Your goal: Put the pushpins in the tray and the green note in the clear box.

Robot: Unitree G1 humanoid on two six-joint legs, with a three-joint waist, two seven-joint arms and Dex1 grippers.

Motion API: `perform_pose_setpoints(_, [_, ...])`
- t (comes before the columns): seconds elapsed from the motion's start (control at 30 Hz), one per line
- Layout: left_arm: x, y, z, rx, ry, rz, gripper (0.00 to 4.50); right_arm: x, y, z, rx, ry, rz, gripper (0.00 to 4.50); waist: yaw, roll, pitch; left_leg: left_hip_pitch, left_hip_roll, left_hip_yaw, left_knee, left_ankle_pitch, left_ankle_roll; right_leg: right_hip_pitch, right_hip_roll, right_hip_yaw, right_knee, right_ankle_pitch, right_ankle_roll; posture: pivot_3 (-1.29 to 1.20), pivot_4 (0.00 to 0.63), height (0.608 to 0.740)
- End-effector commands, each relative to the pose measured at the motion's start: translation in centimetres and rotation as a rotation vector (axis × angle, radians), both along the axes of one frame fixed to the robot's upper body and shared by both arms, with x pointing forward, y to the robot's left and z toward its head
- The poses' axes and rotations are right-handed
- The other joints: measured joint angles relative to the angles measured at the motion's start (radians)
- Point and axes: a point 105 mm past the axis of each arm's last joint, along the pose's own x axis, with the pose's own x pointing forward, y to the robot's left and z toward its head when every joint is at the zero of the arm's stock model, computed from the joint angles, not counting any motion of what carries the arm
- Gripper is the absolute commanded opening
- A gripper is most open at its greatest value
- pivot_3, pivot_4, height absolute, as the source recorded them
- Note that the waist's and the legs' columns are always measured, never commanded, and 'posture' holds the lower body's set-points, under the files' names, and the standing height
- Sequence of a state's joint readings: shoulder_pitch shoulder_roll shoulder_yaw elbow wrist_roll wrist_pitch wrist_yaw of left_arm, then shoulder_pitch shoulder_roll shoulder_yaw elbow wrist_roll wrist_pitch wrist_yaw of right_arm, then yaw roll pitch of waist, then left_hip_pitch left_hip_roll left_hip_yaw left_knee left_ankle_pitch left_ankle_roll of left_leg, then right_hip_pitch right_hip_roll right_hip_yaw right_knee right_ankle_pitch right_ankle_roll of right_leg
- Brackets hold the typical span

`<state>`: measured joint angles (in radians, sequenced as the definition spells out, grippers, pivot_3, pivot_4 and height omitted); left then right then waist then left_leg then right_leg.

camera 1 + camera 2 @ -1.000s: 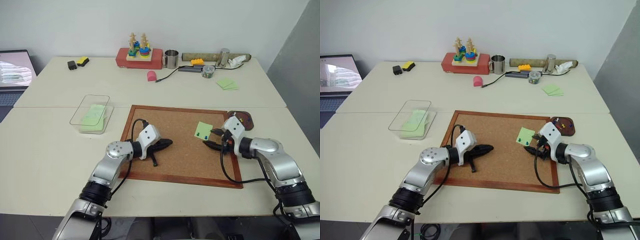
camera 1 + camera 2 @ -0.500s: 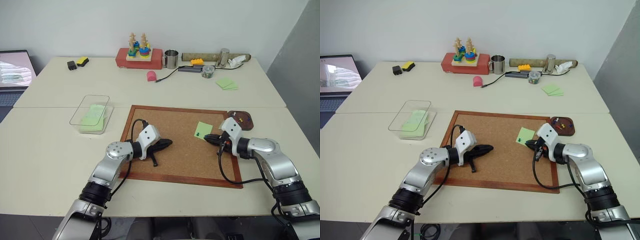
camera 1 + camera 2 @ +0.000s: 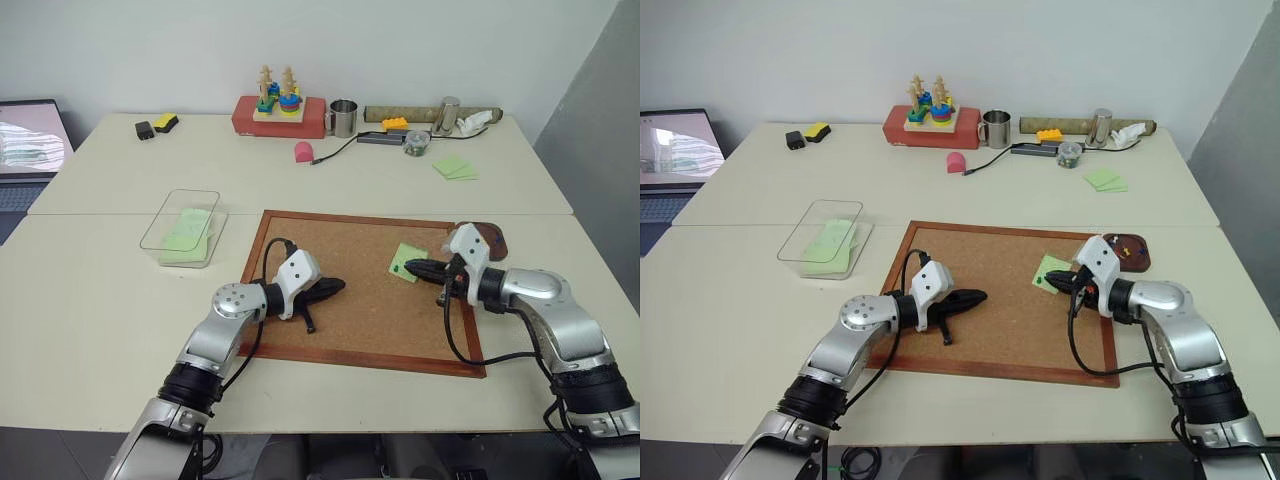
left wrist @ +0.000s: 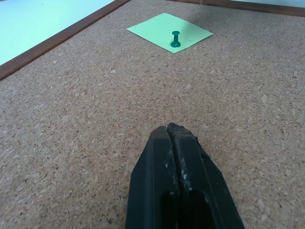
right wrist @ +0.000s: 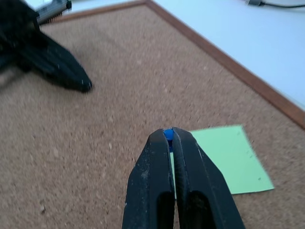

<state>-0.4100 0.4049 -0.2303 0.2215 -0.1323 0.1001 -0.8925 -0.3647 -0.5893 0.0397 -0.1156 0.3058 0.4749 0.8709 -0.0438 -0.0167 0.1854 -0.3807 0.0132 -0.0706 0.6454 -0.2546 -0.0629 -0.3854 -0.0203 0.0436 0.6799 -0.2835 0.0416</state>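
A pale cream table [image 3: 100,300] carries a wood-framed corkboard [image 3: 350,320] centrally, a clear plastic box [image 3: 183,228] at ten o'clock.

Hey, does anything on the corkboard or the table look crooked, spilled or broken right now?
Nothing looks spilled or damaged. The green note sits slightly crooked to the corkboard frame, with one pushpin standing in it. The right gripper is shut on a blue pushpin.

Silver arm shells, white wrist housings, looping black cables, glossy black tool [image 3: 338,287] fingers
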Motion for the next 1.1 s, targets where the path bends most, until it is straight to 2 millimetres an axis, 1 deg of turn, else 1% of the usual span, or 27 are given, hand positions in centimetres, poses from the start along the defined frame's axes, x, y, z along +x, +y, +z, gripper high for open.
perform_pose_setpoints(0.03, [-0.1, 1.3, -2.8, 0.084, 0.08, 0.06, 0.0, -0.3, 0.1, 2.0, 0.062, -0.03, 0.013, 0.03, 0.0, 0.0, 0.0, 0.0, 0.0, 0.0, 0.0, 0.0, 0.0, 0.0, 0.0, 0.0, 0.0, 0.0, 0.0, 0.0, 0.15, 0.74])
perform_pose_setpoints(0.1, [-0.1, 1.3, -2.9, 0.084, 0.08, 0.062, 0.0, -0.3, 0.0, 2.3, 0.071, -0.031, 0.003, 0.03, 0.0, 0.0, 0.0, 0.0, 0.0, 0.0, 0.0, 0.0, 0.0, 0.0, 0.0, 0.0, 0.0, 0.0, 0.0, 0.0, 0.15, 0.74])
perform_pose_setpoints(0.17, [-0.1, 1.3, -2.9, 0.086, 0.08, 0.063, 0.0, 0.4, -1.4, 2.5, 0.03, -0.056, -0.06, 0.03, 0.0, 0.0, 0.0, 0.0, 0.0, 0.0, 0.0, 0.0, 0.0, 0.0, 0.0, 0.0, 0.0, 0.0, 0.0, 0.0, 0.15, 0.74])
perform_pose_setpoints(0.3, [-0.2, 1.4, -3.0, 0.092, 0.078, 0.06, 0.0, 2.5, -6.4, 2.2, -0.141, -0.132, -0.29, 0.03, 0.003, 0.0, 0.0, 0.0, 0.0, 0.0, 0.001, 0.0, 0.0, 0.0, 0.0, 0.0, 0.0, 0.0, 0.0, 0.0, 0.15, 0.74])
perform_pose_setpoints(0.47, [-0.3, 1.3, -3.1, 0.098, 0.077, 0.051, 0.0, 4.3, -11.1, 1.7, -0.297, -0.177, -0.51, 0.03, 0.002, 0.001, -0.001, 0.001, 0.0, 0.001, 0.0, 0.0, 0.0, 0.0, 0.0, 0.001, 0.0, 0.0, 0.0, 0.0, 0.15, 0.74])
perform_pose_setpoints(0.53, [-0.3, 1.2, -3.1, 0.099, 0.077, 0.048, 0.0, 4.6, -11.9, 1.3, -0.323, -0.171, -0.548, 0.03, 0.002, 0.001, -0.001, 0.001, 0.0, 0.001, 0.0, 0.0, 0.0, 0.0, 0.0, 0.001, 0.0, 0.0, 0.0, 0.0, 0.15, 0.74])
perform_pose_setpoints(0.73, [-0.2, 1.0, -3.0, 0.101, 0.073, 0.042, 0.0, 5.6, -13.0, 0.1, -0.364, -0.163, -0.618, 0.03, 0.001, 0.001, -0.001, 0.001, 0.0, 0.002, 0.0, 0.0, 0.001, 0.0, 0.0, 0.002, 0.0, 0.0, 0.0, 0.0, 0.15, 0.74])
perform_pose_setpoints(0.8, [-0.2, 1.0, -3.0, 0.102, 0.071, 0.042, 0.0, 5.9, -13.0, -0.1, -0.358, -0.155, -0.624, 0.46, 0.001, 0.001, -0.001, 0.001, 0.0, 0.002, 0.0, 0.001, 0.001, 0.001, 0.0, 0.002, 0.0, 0.0, 0.0, 0.0, 0.15, 0.74])
perform_pose_setpoints(0.83, [-0.2, 1.0, -3.0, 0.102, 0.07, 0.042, 0.0, 6.0, -13.0, -0.2, -0.35, -0.149, -0.627, 0.49, 0.002, 0.001, -0.001, 0.001, 0.0, 0.002, 0.0, 0.001, 0.001, 0.001, 0.0, 0.002, 0.0, 0.0, 0.0, 0.0, 0.15, 0.74])
perform_pose_setpoints(0.9, [-0.2, 1.1, -3.0, 0.103, 0.07, 0.044, 0.0, 6.1, -13.0, -0.2, -0.343, -0.149, -0.628, 1.07, 0.002, 0.001, -0.001, 0.001, 0.0, 0.002, 0.0, 0.001, 0.001, 0.001, 0.0, 0.002, 0.0, 0.0, 0.0, 0.0, 0.15, 0.74])
perform_pose_setpoints(0.93, [-0.2, 1.2, -3.1, 0.103, 0.07, 0.046, 0.0, 6.2, -13.0, -0.1, -0.341, -0.151, -0.629, 1.2, 0.003, 0.001, -0.001, 0.001, -0.001, 0.002, 0.0, 0.001, 0.001, 0.001, 0.0, 0.002, 0.0, 0.0, 0.0, 0.0, 0.15, 0.74])
perform_pose_setpoints(1.0, [-0.3, 1.2, -3.1, 0.103, 0.07, 0.048, 0.0, 6.2, -13.1, 0.0, -0.339, -0.155, -0.63, 1.73, 0.003, 0.001, -0.001, 0.001, -0.001, 0.002, 0.0, 0.001, 0.001, 0.001, 0.0, 0.002, 0.0, 0.0, 0.0, 0.0, 0.15, 0.74])
perform_pose_setpoints(1.03, [-0.3, 1.3, -3.1, 0.104, 0.07, 0.049, 0.0, 6.3, -13.1, 0.1, -0.339, -0.156, -0.629, 1.86, 0.003, 0.002, -0.001, 0.001, -0.001, 0.002, 0.0, 0.001, 0.001, 0.001, 0.0, 0.002, 0.0, 0.0, 0.0, 0.0, 0.15, 0.74])
perform_pose_setpoints(1.1, [-0.3, 1.3, -3.1, 0.104, 0.07, 0.049, 0.0, 6.3, -13.0, 0.5, -0.324, -0.165, -0.627, 2.29, 0.003, 0.002, -0.001, 0.001, -0.001, 0.002, 0.0, 0.001, 0.001, 0.001, 0.0, 0.002, 0.0, 0.0, 0.0, 0.0, 0.15, 0.74])
